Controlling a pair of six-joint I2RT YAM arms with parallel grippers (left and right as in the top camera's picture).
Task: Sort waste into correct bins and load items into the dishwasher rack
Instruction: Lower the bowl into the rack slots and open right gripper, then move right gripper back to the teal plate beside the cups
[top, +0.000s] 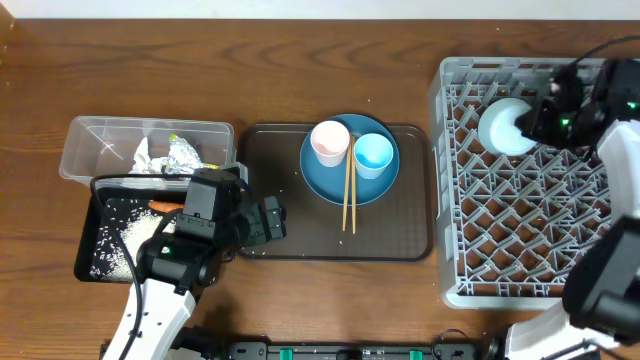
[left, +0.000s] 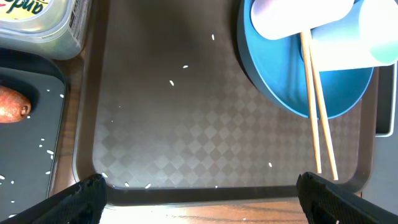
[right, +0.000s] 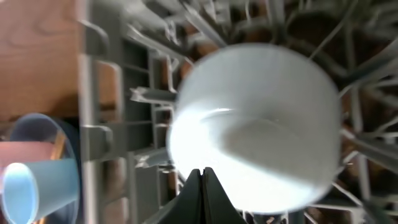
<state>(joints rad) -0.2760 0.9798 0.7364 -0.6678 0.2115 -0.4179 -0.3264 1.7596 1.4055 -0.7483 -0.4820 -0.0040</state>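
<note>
Right gripper (right: 202, 182), nearest the lens in its wrist view: fingers closed to a point at the rim of the white bowl (right: 261, 124). The bowl sits among the pegs in the far left part of the grey rack (top: 441, 190). You cannot tell whether the rim is pinched.

Left gripper (left: 200, 186): spread wide, hovering over the near left corner of the brown tray (left: 186, 130), with rice grains (left: 185, 66) below it. The blue plate (top: 325, 182), bearing two cups and the chopsticks (top: 349, 200), lies to its right. The chopsticks run near to far. Your left arm is the nearer one. The tray between is flat and open.
</note>
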